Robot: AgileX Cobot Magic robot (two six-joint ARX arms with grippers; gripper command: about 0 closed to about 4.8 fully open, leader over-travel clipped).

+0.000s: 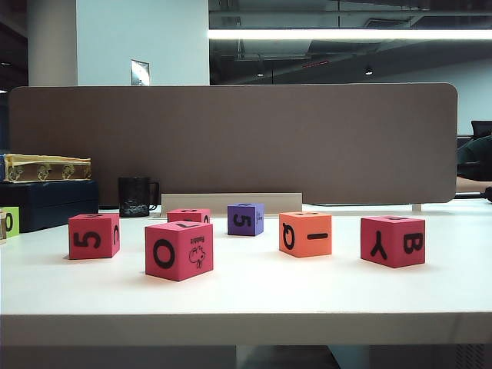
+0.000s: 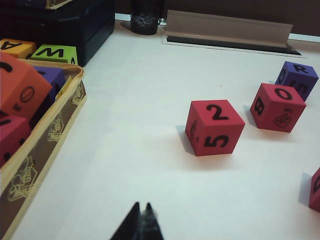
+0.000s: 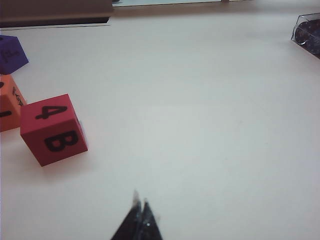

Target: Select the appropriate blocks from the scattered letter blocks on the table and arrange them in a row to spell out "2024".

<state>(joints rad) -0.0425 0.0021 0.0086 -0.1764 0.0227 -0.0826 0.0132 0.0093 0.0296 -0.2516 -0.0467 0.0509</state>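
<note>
Six letter blocks are scattered on the white table (image 1: 254, 296). From the left stand a red block marked 5 (image 1: 94, 235) (image 2: 215, 127) with a 2 on top, a red block with a bold O (image 1: 178, 249), a smaller-looking red block behind it (image 1: 188, 215) (image 2: 277, 107) showing a 0 and a cartoon, a purple block (image 1: 245, 219), an orange Q block (image 1: 305, 233) and a red Y B block (image 1: 393, 240) (image 3: 53, 128) topped with a 4. My left gripper (image 2: 142, 206) is shut and empty, well short of the 5 block. My right gripper (image 3: 140, 199) is shut and empty, short of the 4 block. Neither shows in the exterior view.
A yellow-trimmed tray (image 2: 47, 142) of spare blocks sits beside the left gripper, with a dark box (image 1: 46, 201) behind it. A black mug (image 1: 135, 197) and a grey strip (image 1: 231, 203) stand before the brown partition (image 1: 231, 138). A clear container (image 3: 307, 31) sits far right.
</note>
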